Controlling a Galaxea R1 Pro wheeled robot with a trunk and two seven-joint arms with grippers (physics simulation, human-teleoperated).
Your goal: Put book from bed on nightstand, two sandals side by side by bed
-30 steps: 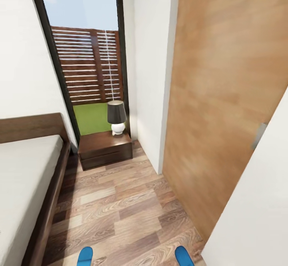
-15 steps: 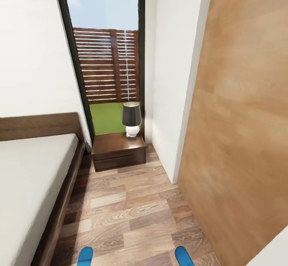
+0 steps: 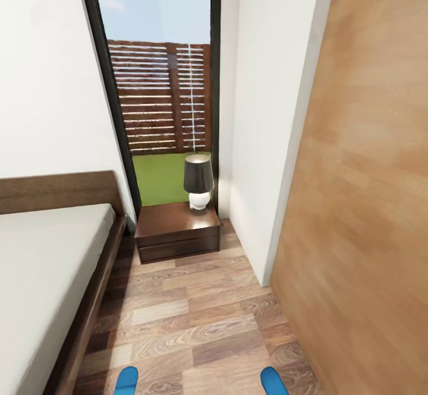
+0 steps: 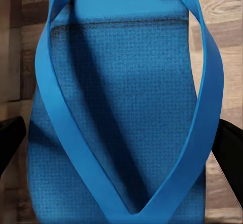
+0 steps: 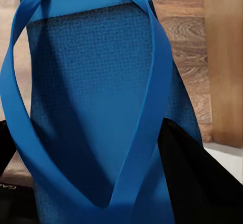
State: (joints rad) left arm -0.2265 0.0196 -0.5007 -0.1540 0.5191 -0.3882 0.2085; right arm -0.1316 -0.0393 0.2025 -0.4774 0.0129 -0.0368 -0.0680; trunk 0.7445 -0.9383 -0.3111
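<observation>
1. Left wrist view: left gripper (image 4: 121, 148) clamped on a blue sandal (image 4: 121, 107), black fingers (image 4: 10, 138) pressed to both edges of the sole; Y-strap up, wood-plank floor (image 4: 223, 42) behind.
2. Right wrist view: right gripper (image 5: 96, 163) likewise closed on second sandal (image 5: 91, 97), dark fingers (image 5: 197, 178) flanking the sole, strap meeting near the toe; floor planks and a light wooden panel beyond.
3. Head view, lower edge: two rounded blue sandal tips, left-hand sandal (image 3: 126, 380) and right-hand sandal (image 3: 273, 380), well apart, both above the floor (image 3: 190, 318).
4. Bed (image 3: 41, 264) along the left side: pale mattress on dark brown frame, brown headboard (image 3: 59, 190) against white wall. No book seen on the visible part of mattress.
5. Nightstand (image 3: 177, 231) just beside the bed's head end, dark reddish-brown, glossy top, drawer line across the front. Small lamp (image 3: 198, 181) w/ dark shade and white base upright on its rear right corner.
6. Behind nightstand: tall dark-framed window (image 3: 160, 86), slatted wooden fence, green lawn and blue sky outside.
7. Right side: white wall section, then large light-wood panel (image 3: 368, 205) running down toward the camera, close to right-hand sandal.
</observation>
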